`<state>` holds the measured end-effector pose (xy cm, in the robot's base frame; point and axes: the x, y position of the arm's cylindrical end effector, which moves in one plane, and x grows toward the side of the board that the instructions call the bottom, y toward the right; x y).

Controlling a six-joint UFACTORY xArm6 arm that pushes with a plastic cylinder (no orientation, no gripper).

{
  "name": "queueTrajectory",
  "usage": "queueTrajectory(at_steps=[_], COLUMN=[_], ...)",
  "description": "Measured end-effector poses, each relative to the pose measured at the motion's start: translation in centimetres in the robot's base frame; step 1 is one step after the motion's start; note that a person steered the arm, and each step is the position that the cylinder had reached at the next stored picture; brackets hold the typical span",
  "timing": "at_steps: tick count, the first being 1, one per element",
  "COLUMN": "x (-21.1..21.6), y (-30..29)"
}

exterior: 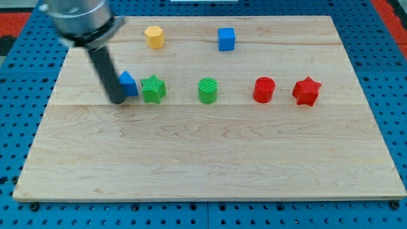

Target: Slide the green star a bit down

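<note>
The green star [152, 89] lies on the wooden board [210, 159] left of centre. My tip [117, 100] rests on the board to the star's left, about a block's width away. A blue block [129, 83], partly hidden behind the rod, sits between the rod and the star, close to or touching the star's left side.
A green cylinder [207, 90], a red cylinder [264, 90] and a red star [306, 91] stand in a row to the star's right. A yellow hexagonal block [154, 36] and a blue cube [226, 39] stand near the view's top. Blue pegboard surrounds the board.
</note>
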<state>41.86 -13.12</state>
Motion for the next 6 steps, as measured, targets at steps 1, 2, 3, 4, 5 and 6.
queueTrajectory(at_steps=[1,2,3,4,5,6], x=[-6.1,-6.4,-3.7,-3.2,-5.5,-5.0], y=[1.6,-0.7,-0.9,0.9,2.5,7.1])
